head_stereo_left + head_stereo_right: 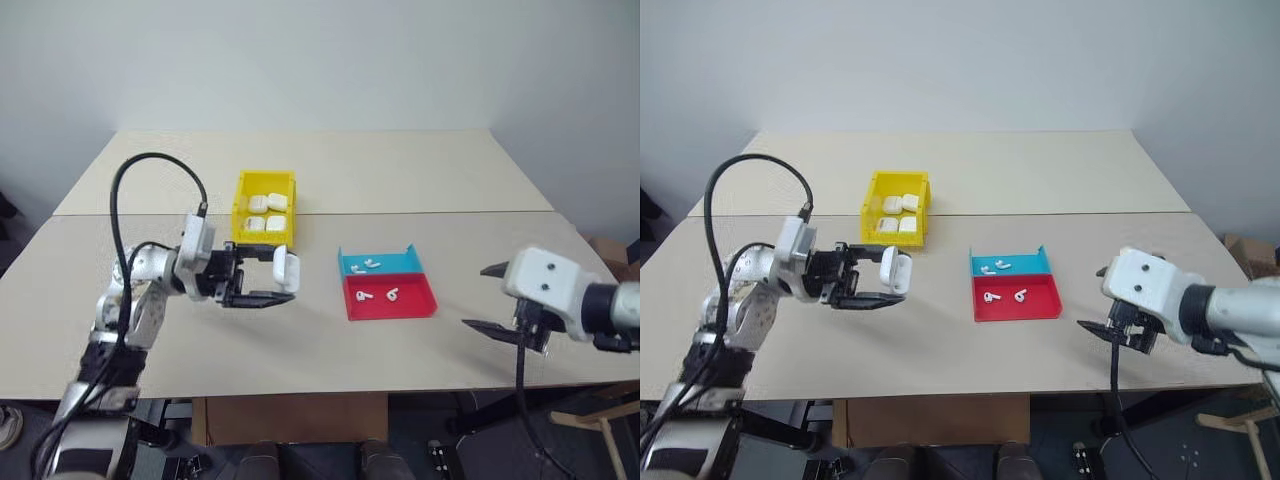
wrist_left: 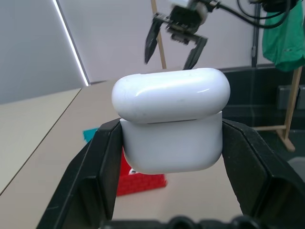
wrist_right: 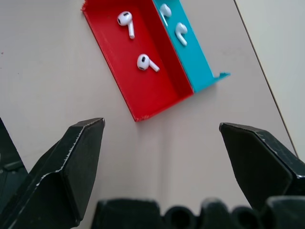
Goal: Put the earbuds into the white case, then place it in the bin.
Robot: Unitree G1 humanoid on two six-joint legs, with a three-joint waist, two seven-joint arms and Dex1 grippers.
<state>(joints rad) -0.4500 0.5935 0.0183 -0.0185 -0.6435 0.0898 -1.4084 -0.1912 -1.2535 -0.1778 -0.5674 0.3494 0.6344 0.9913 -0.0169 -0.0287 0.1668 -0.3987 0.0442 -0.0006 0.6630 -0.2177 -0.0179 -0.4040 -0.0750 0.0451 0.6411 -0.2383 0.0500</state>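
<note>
The left claw pinches a white case, lid open, above the tabletop between bin and tray. Four earbuds lie loose in the tray, so loading looks undone; the bin already holds other cases. The right claw hangs spread, empty

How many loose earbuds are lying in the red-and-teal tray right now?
4: two earbuds in the red half of the tray, two in the teal half. None looks hidden.

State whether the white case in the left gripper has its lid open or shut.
Open: the white case shows its lid up, tilted back from the body, between the left gripper's fingers.
</note>
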